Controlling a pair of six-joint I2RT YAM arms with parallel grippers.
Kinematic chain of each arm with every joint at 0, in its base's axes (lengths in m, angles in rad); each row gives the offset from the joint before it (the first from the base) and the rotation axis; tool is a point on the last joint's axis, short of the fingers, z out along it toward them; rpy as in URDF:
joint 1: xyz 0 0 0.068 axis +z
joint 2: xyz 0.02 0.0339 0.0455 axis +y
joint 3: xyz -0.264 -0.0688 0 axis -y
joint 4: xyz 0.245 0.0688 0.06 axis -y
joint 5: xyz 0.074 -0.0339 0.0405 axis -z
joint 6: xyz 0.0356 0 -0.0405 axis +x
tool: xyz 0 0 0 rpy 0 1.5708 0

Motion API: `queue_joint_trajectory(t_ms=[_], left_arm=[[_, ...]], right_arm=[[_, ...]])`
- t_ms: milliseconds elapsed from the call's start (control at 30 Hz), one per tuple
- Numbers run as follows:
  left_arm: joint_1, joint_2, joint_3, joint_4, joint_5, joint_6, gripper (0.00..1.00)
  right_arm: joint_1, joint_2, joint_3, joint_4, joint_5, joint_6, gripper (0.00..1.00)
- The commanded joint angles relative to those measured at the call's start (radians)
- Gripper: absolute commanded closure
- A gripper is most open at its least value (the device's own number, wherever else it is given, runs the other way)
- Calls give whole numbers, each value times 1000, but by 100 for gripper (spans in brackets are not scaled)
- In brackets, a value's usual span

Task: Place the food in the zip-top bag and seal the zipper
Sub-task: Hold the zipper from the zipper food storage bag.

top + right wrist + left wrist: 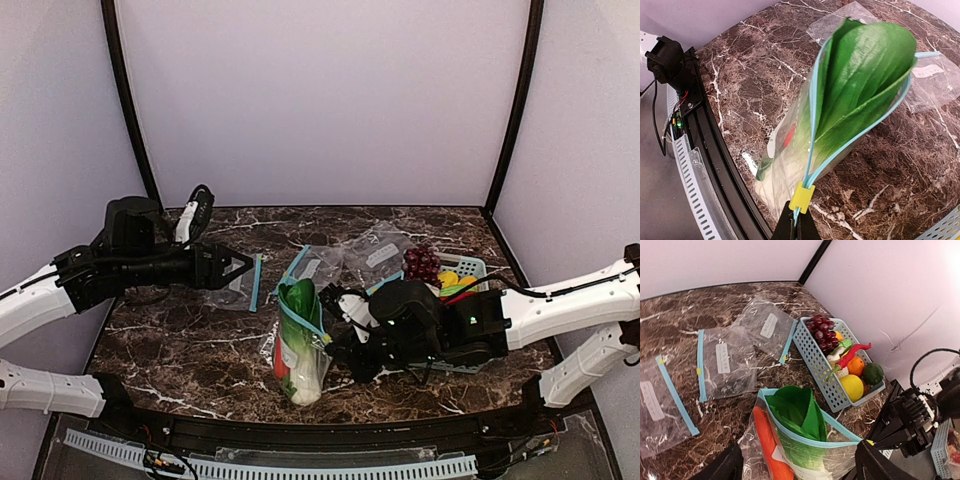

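Right pincer (pixel 797 219) pinching zipper (pixel 811 125), left pincer (pixel 240 265) hovering open

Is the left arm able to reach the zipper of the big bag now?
Probably yes: the left gripper is open, and only a flat small bag lies between it and the zipper. The right gripper pinches just one end.
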Motion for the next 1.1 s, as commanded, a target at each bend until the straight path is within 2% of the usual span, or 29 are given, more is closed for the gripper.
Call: queue_joint_trajectory(t_ms=[0, 100, 233, 333, 433, 633, 800, 1067], left_arm=[[-35, 11, 29, 23, 147, 139, 24], [-104, 57, 25, 133, 262, 141, 29], [-160, 162, 26, 221, 340, 164, 32], [-165, 210, 35, 280, 371, 184, 32], [-167, 264, 63, 340, 474, 217, 33], [-182, 348, 89, 383, 624, 354, 44], [-204, 429, 110, 434, 707, 364, 47], [-235, 544, 137, 432, 795, 371, 61]], right_arm=[[6, -14, 0, 49, -19, -39, 100], [7, -10, 4, 49, -11, -38, 100], [6, -18, 5, 49, -10, -35, 100], [4, -41, 0, 47, -15, -43, 100], [-4, -78, -9, 41, -34, -53, 100], [-52, -114, -29, 58, -175, -64, 100], [-76, -118, -40, 60, -257, -64, 100], [-98, -133, -54, 68, -296, -57, 100]])
